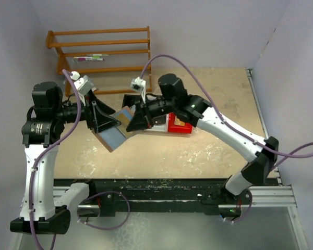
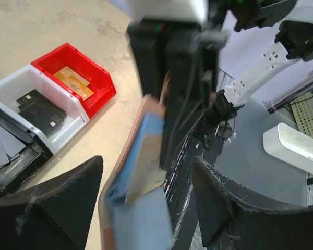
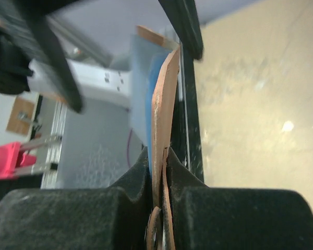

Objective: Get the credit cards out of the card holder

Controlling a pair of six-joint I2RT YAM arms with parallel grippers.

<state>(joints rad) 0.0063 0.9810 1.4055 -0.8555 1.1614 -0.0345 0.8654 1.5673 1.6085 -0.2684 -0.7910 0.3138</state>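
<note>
The card holder (image 1: 113, 138) is a pinkish-brown wallet with light blue lining, held in the air between the two arms. My right gripper (image 1: 135, 122) is shut on its leather edge (image 3: 163, 109), seen edge-on in the right wrist view, with the fingers (image 3: 141, 172) pressed on both sides. My left gripper (image 2: 146, 162) is open, its fingers (image 2: 227, 203) wide apart on either side of the wallet (image 2: 138, 156) without touching it. A tan card (image 2: 147, 179) sticks out of the blue pocket. A golden-yellow card (image 2: 73, 82) lies in the red bin.
Red (image 2: 101, 78), white (image 2: 73, 125) and black (image 2: 15, 166) bins stand side by side on the table, with dark cards in the white one and grey cards in the black one. A wooden rack (image 1: 101, 52) stands at the back left. The red bin (image 1: 178, 125) lies under my right arm.
</note>
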